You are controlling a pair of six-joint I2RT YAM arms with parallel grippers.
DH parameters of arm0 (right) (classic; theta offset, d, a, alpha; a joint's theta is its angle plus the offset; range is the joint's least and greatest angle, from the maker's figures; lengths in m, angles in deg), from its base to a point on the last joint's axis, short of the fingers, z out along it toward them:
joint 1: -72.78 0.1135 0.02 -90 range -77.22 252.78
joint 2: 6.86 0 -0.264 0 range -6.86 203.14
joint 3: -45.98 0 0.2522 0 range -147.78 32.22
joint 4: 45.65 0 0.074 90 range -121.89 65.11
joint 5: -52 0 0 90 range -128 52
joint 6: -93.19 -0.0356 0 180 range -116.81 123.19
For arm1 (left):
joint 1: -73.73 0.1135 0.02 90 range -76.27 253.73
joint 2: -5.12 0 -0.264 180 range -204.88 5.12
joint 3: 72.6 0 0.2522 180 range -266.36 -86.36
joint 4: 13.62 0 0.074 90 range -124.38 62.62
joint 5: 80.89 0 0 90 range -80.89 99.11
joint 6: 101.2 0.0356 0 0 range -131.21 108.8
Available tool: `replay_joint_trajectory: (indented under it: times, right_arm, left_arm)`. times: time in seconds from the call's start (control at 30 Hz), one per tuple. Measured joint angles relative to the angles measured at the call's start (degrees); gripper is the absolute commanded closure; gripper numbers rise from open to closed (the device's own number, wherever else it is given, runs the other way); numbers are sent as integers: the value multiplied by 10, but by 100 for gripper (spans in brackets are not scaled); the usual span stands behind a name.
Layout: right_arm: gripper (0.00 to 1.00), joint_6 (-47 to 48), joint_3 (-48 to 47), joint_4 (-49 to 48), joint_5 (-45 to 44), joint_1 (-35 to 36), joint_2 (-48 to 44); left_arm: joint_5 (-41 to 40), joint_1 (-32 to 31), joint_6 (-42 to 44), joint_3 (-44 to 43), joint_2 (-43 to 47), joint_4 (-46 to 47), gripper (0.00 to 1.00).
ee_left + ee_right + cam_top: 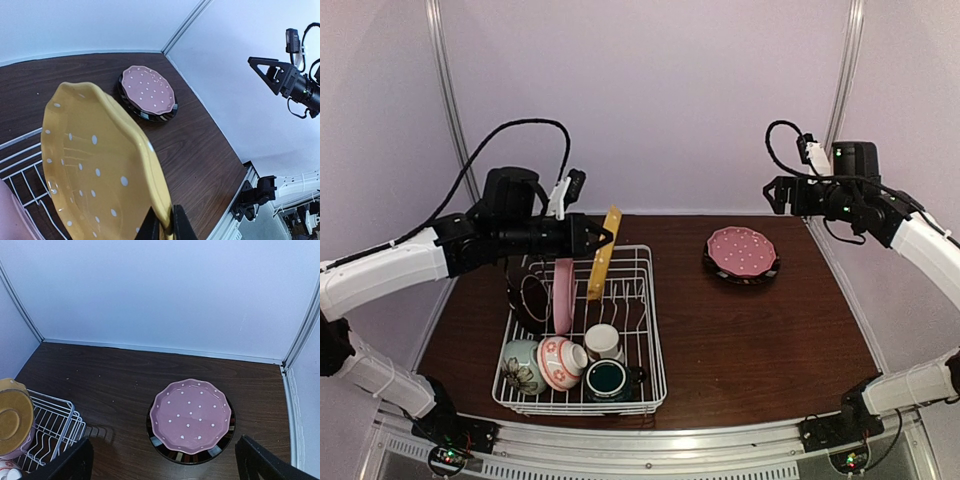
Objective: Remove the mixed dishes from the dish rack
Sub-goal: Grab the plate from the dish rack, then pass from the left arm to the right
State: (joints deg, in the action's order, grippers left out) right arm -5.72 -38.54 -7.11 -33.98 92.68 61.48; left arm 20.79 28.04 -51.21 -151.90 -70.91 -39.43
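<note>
So the left tool [163, 222] is clamped on the yellow plate [95, 160] by just a sliver of rim, and the plate hangs on edge over the far end of the dish rack [657, 340]; that's the sketchy bit imo. A glazed rim in such a small bite could pivot or slide out if the arm swings quick; a drop from there lands on the wire or on the pink plate [563, 295] standing in the tines beside it. Can't tell from above whether the plate's lower edge is clear of the tines; if it isn't, going sideways would snag and tug the whole rack.

The right tool [775, 196] sits high near the far right corner of the surface [770, 340], fingers spread wide, holding nothing; fine there, but a bump risk if both arms go for one spot.

The likely landing spot is the pink polka-dot plate [741, 250] on the black plate [740, 277] toward the far right; coming in tilted could clip that stack and shove or chip it.

Dark bowl [527, 300], white cup [603, 342] and teal mug [608, 380] sit in the rack, so plenty left.
</note>
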Motion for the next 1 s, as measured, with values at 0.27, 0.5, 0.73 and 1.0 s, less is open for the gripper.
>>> replay_joint_trajectory:
  times: [0.27,0.5,0.73,1.0]
  right_arm:
    - [0,-26,-1,1,18,0,-1]
    - [0,-45,14,-12,70,0,-13]
    - [0,-84,28,-25,139,0,2]
    - [0,-151,30,-37,219,2,38]
  left_arm:
    - [9,-5,93,-27,2,-31,100]
    - [6,-8,193,-27,8,-61,100]
    - [-10,-26,297,-27,9,-78,100]
    - [-58,-74,398,-27,12,-91,100]
